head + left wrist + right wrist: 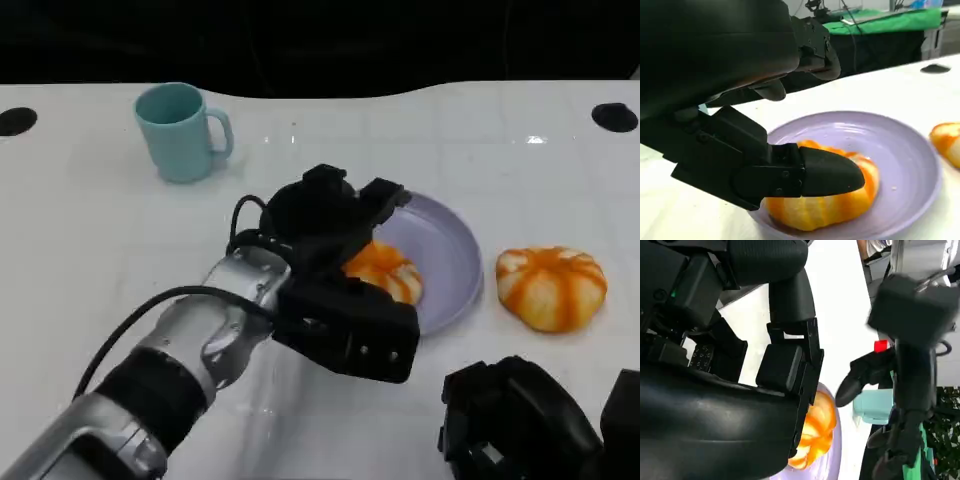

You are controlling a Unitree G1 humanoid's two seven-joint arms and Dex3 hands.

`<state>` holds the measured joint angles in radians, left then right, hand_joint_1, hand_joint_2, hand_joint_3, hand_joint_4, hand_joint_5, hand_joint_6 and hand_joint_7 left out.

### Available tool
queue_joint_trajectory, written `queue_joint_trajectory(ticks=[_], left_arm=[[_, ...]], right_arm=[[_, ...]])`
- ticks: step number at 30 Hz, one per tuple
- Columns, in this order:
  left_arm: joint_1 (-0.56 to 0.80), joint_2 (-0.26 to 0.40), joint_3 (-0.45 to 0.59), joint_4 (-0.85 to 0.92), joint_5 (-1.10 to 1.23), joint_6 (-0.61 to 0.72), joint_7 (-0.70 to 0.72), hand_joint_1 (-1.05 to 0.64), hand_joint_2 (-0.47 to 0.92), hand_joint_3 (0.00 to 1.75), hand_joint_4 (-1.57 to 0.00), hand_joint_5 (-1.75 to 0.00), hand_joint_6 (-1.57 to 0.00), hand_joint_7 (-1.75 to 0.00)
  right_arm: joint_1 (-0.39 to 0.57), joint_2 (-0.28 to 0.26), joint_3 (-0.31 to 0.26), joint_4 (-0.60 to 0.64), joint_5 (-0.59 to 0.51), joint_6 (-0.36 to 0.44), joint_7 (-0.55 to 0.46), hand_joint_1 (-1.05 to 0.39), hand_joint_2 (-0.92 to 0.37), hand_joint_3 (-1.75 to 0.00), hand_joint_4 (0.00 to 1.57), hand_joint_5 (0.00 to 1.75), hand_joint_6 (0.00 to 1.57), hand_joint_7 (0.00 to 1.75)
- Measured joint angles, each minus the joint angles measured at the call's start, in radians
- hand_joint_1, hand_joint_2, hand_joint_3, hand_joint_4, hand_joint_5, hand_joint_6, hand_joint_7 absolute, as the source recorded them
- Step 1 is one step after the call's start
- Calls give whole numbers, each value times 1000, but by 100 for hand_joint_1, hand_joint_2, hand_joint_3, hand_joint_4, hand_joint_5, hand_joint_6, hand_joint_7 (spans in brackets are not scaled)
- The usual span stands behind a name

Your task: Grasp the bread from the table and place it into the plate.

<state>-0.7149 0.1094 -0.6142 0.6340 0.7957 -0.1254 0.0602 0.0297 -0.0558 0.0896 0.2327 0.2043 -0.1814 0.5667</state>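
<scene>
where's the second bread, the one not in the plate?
In the head view the second bread lies on the white table, just off the purple plate on the robot's right side, ahead of the right hand.

Looks like a robotics lab: a glossy white table (90, 250), green-draped bench (880, 20) strewn with cables (852, 15).

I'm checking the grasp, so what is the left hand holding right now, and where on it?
The left hand holds nothing, its fingers open just above the bread on the purple plate. The right hand holds nothing.
</scene>
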Motion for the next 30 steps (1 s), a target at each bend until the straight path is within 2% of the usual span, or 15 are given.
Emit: queue_joint_trajectory(ticks=[3,9,11,15,19,23,27,30], left_arm=[[49,10,49,-37,-73,-50,-1,-88,92,46,-5,-111,-9,-63],[138,18,155,-90,-242,-180,-5,-79,92,39,-29,-118,-30,-74],[171,18,189,-102,-315,-224,-24,-76,92,36,-34,-135,-32,-95],[251,20,255,-142,-467,-296,-117,-72,92,23,-52,-146,-42,-118],[319,25,305,-163,-563,-397,-151,-69,92,13,-58,-156,-48,-133],[376,16,350,-183,-711,-434,-252,-72,92,18,-62,-171,-51,-153],[424,11,375,-212,-824,-444,-363,-78,92,22,-65,-174,-58,-162],[463,8,389,-249,-932,-415,-463,-79,92,19,-76,-175,-67,-161]], right_arm=[[0,0,0,0,0,-1,0,-105,-6,-133,154,129,157,97],[0,0,1,1,0,-5,3,-105,-7,-132,154,128,157,98],[1,0,1,1,0,-5,4,-105,-7,-131,154,128,157,98],[3,1,2,-1,0,-2,2,-105,-7,-132,154,129,157,99],[4,1,3,-4,0,0,-3,-105,-4,-136,153,130,157,101],[4,1,3,-6,0,3,-4,-105,-2,-138,153,131,157,100],[4,0,3,-6,1,5,-4,-105,-2,-138,153,131,157,100],[4,-1,3,-7,1,8,-4,-105,-2,-137,153,131,157,100]])
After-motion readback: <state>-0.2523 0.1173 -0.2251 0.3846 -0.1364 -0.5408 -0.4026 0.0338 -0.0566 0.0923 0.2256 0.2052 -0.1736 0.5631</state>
